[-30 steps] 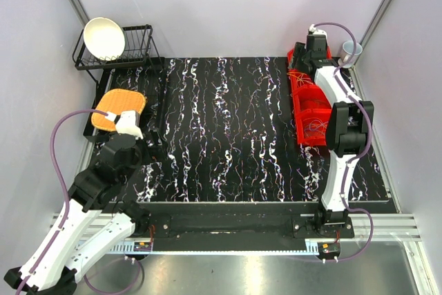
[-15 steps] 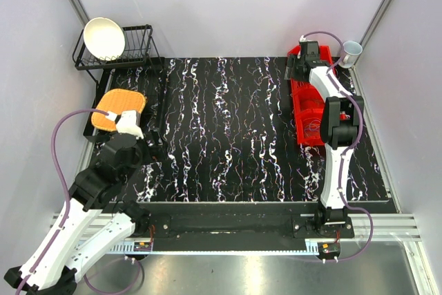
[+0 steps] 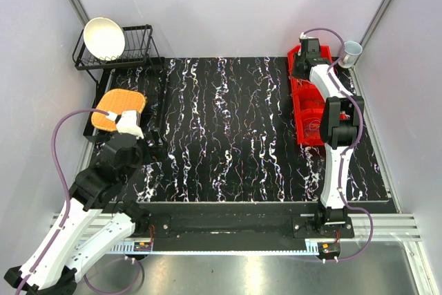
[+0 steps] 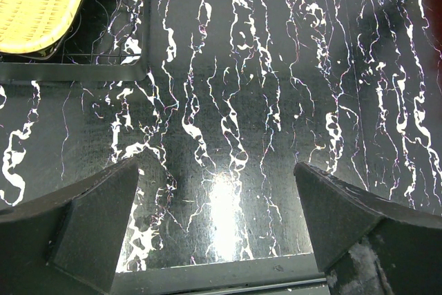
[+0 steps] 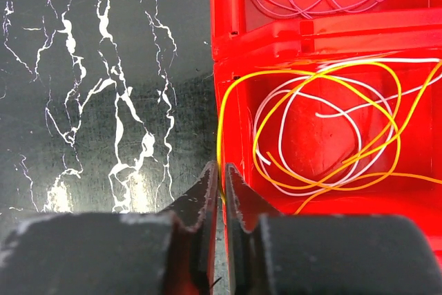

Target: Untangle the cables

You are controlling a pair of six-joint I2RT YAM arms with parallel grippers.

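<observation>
The cables lie in a red bin point(image 5: 276, 32) at the table's back right. A yellow cable point(image 5: 312, 72) and a white one point(image 5: 304, 92) loop in the nearer compartment. Purple cables point(image 5: 304, 12) fill the farther one. My right gripper point(image 5: 221, 172) sits at the bin's left wall, shut on the yellow cable where it climbs over the rim. From above, the right gripper point(image 3: 302, 67) is at the bin's point(image 3: 311, 112) far left corner. My left gripper point(image 4: 214, 166) hangs open over bare marbled table, far from the bin, at the front left point(image 3: 131, 129).
A black dish rack with a white bowl point(image 3: 103, 38) stands at the back left. An orange woven mat point(image 3: 119, 108) lies on a wire tray point(image 4: 76, 67) just ahead of my left gripper. A grey cup point(image 3: 351, 51) stands to the right of the bin's far end.
My right gripper came down at the bin's left wall, then closed its jaws on the yellow cable. The left arm has not moved.
</observation>
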